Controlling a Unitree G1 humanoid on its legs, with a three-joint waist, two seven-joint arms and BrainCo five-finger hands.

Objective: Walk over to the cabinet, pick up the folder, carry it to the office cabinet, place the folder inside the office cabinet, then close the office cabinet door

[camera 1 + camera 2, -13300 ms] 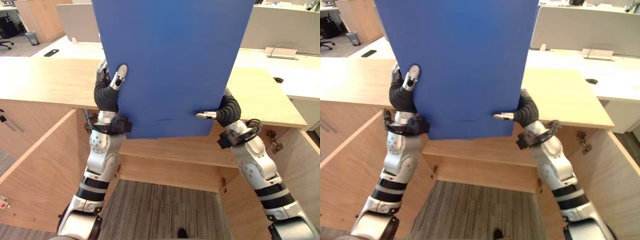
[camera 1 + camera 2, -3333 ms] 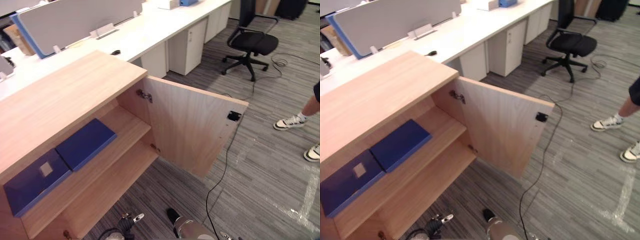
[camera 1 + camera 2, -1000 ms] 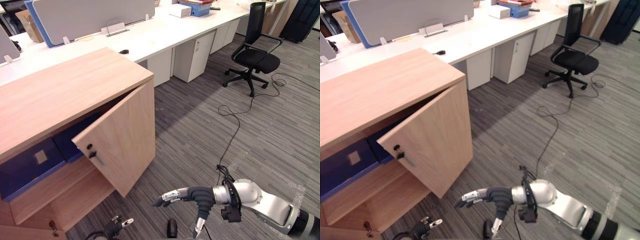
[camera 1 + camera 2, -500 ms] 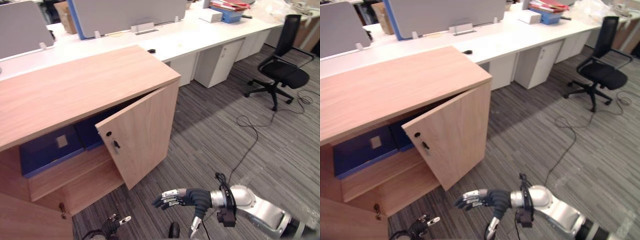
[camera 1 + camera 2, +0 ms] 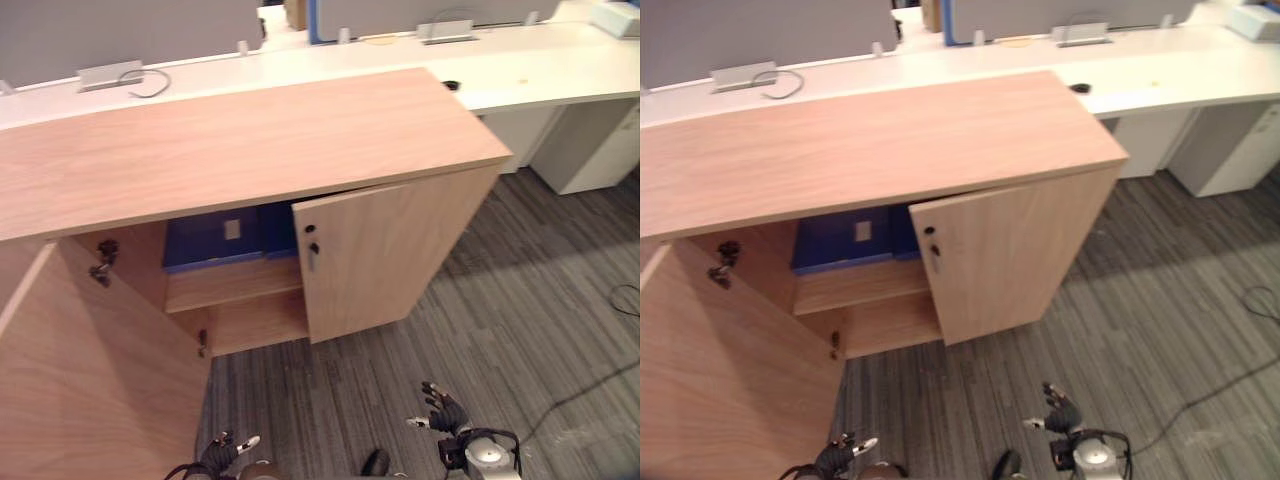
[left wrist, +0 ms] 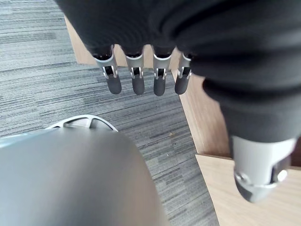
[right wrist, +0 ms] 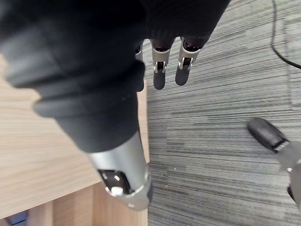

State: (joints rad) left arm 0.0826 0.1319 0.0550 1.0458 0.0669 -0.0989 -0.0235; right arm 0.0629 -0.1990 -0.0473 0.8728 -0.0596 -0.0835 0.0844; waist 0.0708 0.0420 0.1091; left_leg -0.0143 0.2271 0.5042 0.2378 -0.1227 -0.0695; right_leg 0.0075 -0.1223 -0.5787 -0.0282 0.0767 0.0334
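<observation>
The wooden office cabinet (image 5: pixel 250 140) stands ahead of me. Its right door (image 5: pixel 385 255) is slightly ajar, almost against the front. The left door (image 5: pixel 90 370) hangs wide open toward me. Blue folders (image 5: pixel 230 235) lie flat on the upper shelf in the gap between the doors. My right hand (image 5: pixel 440 410) hangs low over the carpet, well short of the right door, its fingers (image 7: pixel 160 75) straight and empty. My left hand (image 5: pixel 225 448) is at the bottom edge beside the open left door, with its fingers (image 6: pixel 136 80) straight and nothing in them.
A long white desk (image 5: pixel 540 75) with grey partition screens runs behind the cabinet. A white drawer unit (image 5: pixel 600 150) stands at the right. A black cable (image 5: pixel 1260 300) lies on the grey carpet at the far right.
The camera has swung to face the cabinet front. The right door has swung further toward shut. My right hand has drawn back and dropped low, away from the door.
</observation>
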